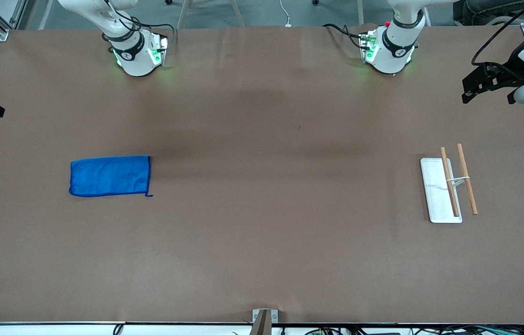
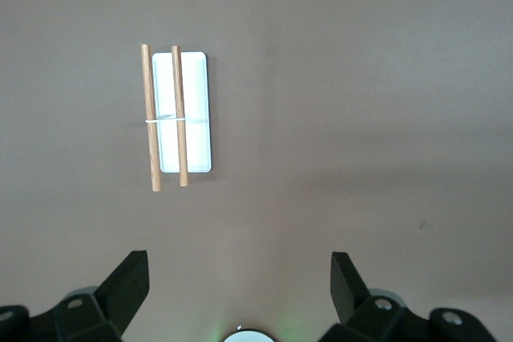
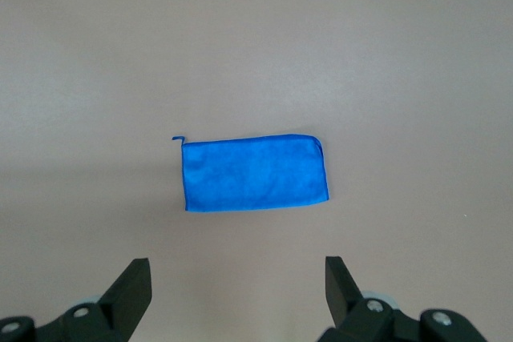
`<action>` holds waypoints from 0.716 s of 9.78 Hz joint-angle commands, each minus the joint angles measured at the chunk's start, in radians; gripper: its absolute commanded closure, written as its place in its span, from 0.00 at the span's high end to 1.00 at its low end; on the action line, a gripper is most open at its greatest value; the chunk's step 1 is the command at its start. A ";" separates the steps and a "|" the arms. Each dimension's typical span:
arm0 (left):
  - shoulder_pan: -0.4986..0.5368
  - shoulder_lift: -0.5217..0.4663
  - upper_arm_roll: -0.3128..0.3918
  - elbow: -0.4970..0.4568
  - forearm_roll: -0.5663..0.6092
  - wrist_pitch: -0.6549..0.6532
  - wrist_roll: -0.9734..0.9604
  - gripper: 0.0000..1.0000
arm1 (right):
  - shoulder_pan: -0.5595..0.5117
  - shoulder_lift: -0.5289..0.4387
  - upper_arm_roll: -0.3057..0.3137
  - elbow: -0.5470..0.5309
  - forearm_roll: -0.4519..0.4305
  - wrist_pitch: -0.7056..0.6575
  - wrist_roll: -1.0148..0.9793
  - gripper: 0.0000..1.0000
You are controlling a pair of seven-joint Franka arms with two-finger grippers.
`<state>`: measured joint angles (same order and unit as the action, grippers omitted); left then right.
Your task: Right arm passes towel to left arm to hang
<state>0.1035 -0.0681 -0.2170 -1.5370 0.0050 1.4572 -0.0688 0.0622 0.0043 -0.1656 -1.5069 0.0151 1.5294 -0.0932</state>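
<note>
Front view: blue towel [image 1: 110,176] flat on the brown table [image 1: 262,242].
Right gripper [image 3: 237,294]: released, empty, above the towel.
Left gripper [image 2: 239,290]: released, empty, above the wooden-rod rack [image 2: 178,114].

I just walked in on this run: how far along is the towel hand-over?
Nothing is done: the towel lies flat on the table toward the right arm's end. Nothing is in hand; the right gripper is open above it, and the left gripper is open above the rack. Pickup, pass and hanging remain.
</note>
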 commanded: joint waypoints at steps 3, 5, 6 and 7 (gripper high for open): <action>0.004 0.017 -0.004 -0.009 -0.005 0.002 0.014 1.00 | -0.033 -0.012 0.000 -0.370 -0.014 0.359 -0.010 0.96; 0.002 0.018 -0.004 -0.011 -0.005 0.002 0.014 1.00 | -0.082 0.063 -0.002 -0.511 -0.014 0.580 -0.100 0.96; 0.002 0.018 -0.004 -0.011 -0.005 0.002 0.014 1.00 | -0.116 0.125 0.000 -0.563 -0.014 0.704 -0.153 0.96; 0.001 0.018 -0.004 -0.011 -0.005 0.002 0.014 1.00 | -0.143 0.199 0.000 -0.597 -0.014 0.812 -0.190 0.96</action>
<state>0.1029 -0.0662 -0.2175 -1.5364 0.0049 1.4572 -0.0688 -0.0389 0.1285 -0.1773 -2.0626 0.0148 2.2344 -0.2348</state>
